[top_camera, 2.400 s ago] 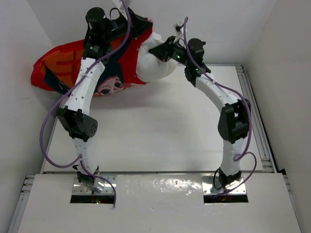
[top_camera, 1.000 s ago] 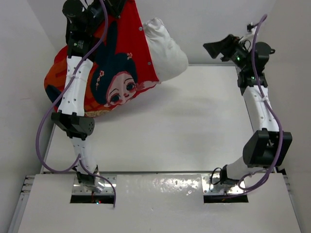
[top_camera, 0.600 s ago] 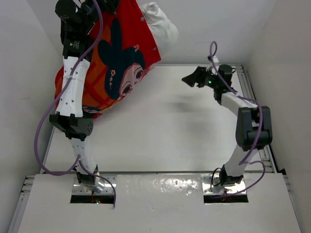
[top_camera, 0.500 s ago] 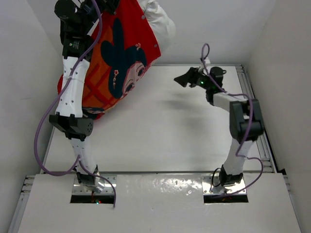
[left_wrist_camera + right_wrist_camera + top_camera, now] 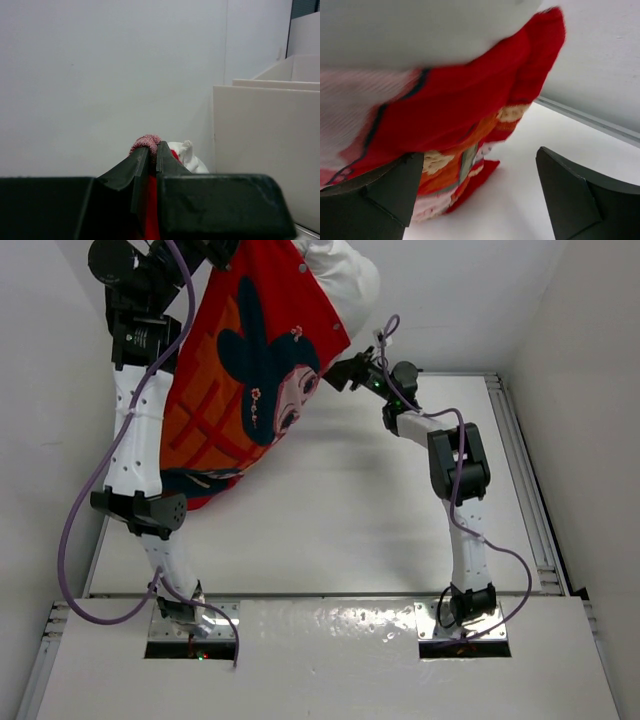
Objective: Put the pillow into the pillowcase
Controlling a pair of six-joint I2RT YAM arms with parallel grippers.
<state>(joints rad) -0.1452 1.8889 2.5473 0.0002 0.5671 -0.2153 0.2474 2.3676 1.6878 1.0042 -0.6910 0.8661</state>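
The red-orange pillowcase (image 5: 250, 360) with the cartoon child hangs lifted off the table at the back left, its lower end near the table's left side. The white pillow (image 5: 345, 268) bulges out of its top right. My left gripper (image 5: 205, 252) is raised at the top edge of the top view. In the left wrist view it (image 5: 150, 155) is shut on a bunched fold of the pillowcase (image 5: 146, 141), with the pillow (image 5: 189, 156) behind. My right gripper (image 5: 345, 373) stands open beside the pillowcase's right edge. In the right wrist view it (image 5: 480, 192) holds nothing, and the pillowcase (image 5: 455, 115) and pillow (image 5: 420, 30) hang just ahead.
White walls close in the table (image 5: 340, 500) on the left, back and right. A metal rail (image 5: 525, 470) runs along its right edge. The arm bases sit on plates (image 5: 465, 625) at the near edge.
My left arm has lifted and swung the pillowcase and pillow higher. My right arm has swept from the back right across to the pillowcase's right edge, jaws open.
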